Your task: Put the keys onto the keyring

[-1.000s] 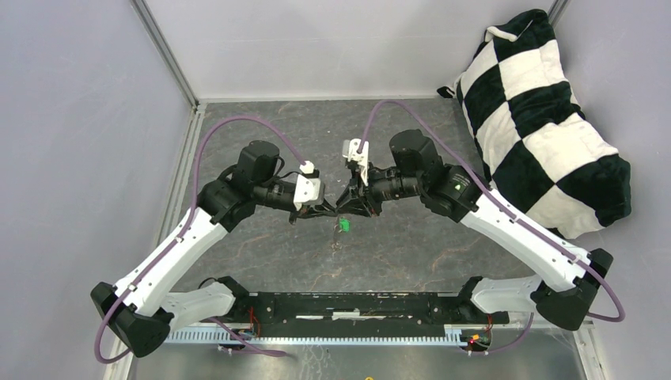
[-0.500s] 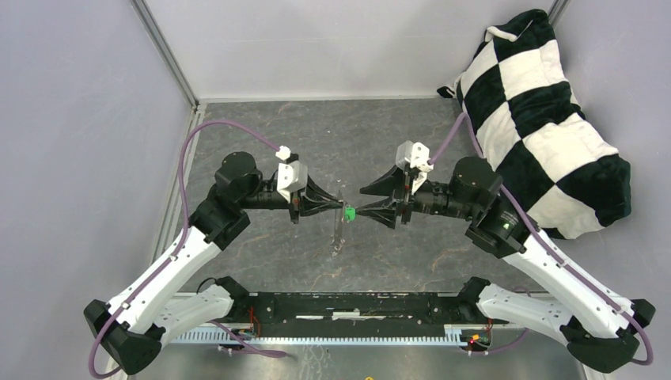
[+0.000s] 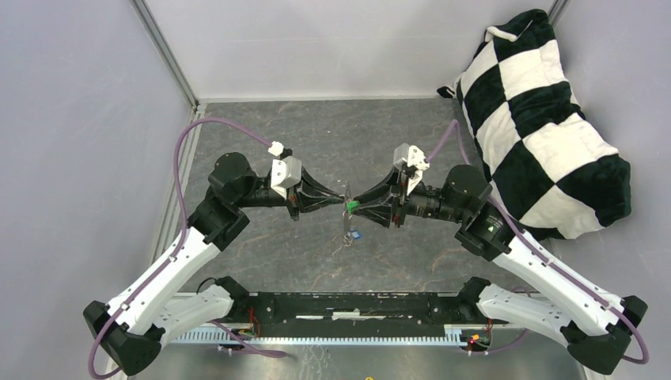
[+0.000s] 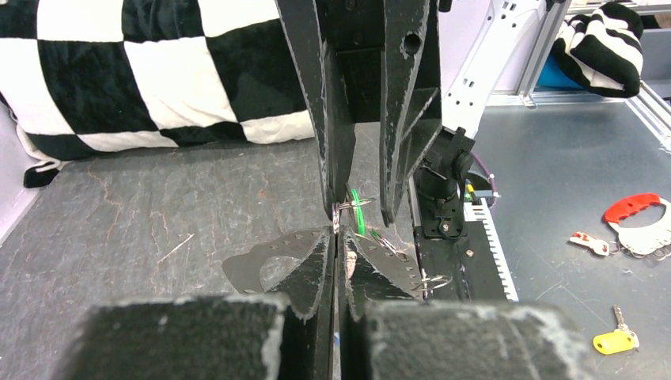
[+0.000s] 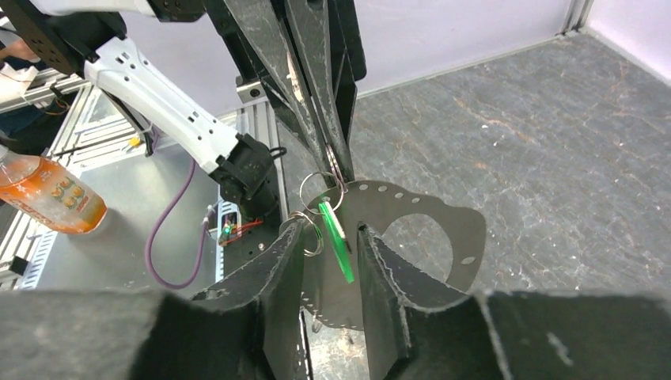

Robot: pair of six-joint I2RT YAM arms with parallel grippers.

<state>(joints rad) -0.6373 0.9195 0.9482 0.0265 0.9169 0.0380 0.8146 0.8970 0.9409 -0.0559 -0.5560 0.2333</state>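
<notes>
Grey stone table (image 3: 261, 134), one keyring (image 3: 346, 226), one green key (image 3: 349, 207), one blue key (image 3: 357, 234)

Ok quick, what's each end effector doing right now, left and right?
Left end effector: closed, pinching the keyring.
Right end effector: open, with the green key in the gap, not gripped.
</notes>
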